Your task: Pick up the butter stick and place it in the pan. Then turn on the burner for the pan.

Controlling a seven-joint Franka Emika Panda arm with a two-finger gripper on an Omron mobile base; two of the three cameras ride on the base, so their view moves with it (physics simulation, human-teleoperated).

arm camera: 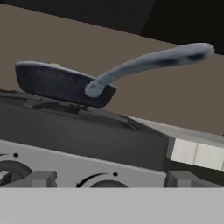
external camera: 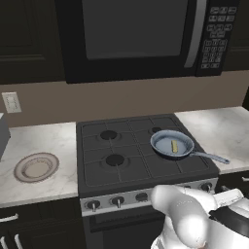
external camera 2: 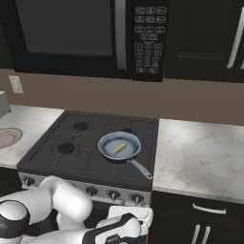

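The small pale-yellow rectangular butter stick [external camera: 174,145] lies inside the round shallow pan with the blue-grey inside and dark rim [external camera: 161,147], roughly at its middle, flat on the pan floor. The pan sits on the front right burner of the black gas stove [external camera: 97,165], its long thin silver handle [external camera: 210,157] reaching out toward the marble-patterned white table [external camera: 221,129] on the right.

In the hand view the jaws [arm camera: 109,179] are low in front of the stove — below the pan, level with the silver control panel and its dark round knobs [arm camera: 98,181]. Two grey tips rise at the bottom edge, well apart, with a knob between them, so the jaws stand wide and hold nothing. From here the pan shows its dark outer wall [arm camera: 52,83], with a sliver of yellow butter [arm camera: 55,65] just over the rim, up and to the left of the jaws.

A round beige-grey rimmed plate [external camera: 36,167] rests on the table left of the stove.
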